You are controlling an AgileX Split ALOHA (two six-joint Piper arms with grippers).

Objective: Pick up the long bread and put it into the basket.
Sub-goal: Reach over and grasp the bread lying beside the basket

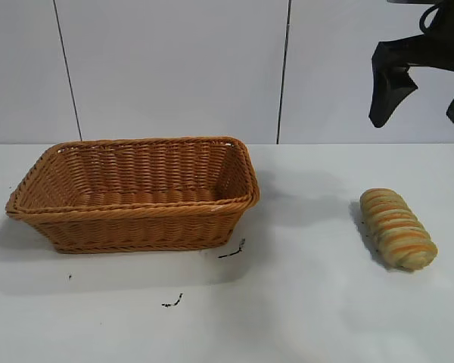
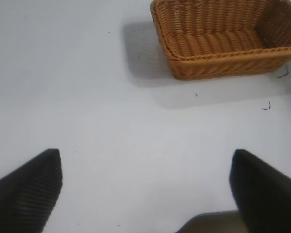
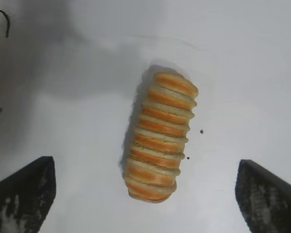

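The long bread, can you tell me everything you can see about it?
The long bread is an oblong golden-tan loaf with raised orange-brown stripes running crosswise over its top, so it looks ridged. It seems whole. It lies flat on the white table, turned a little slantwise, well to the right of the basket and apart from it. Only the table touches it. The right gripper hangs above it, open, and in the right wrist view the loaf sits between its two dark fingers, untouched.
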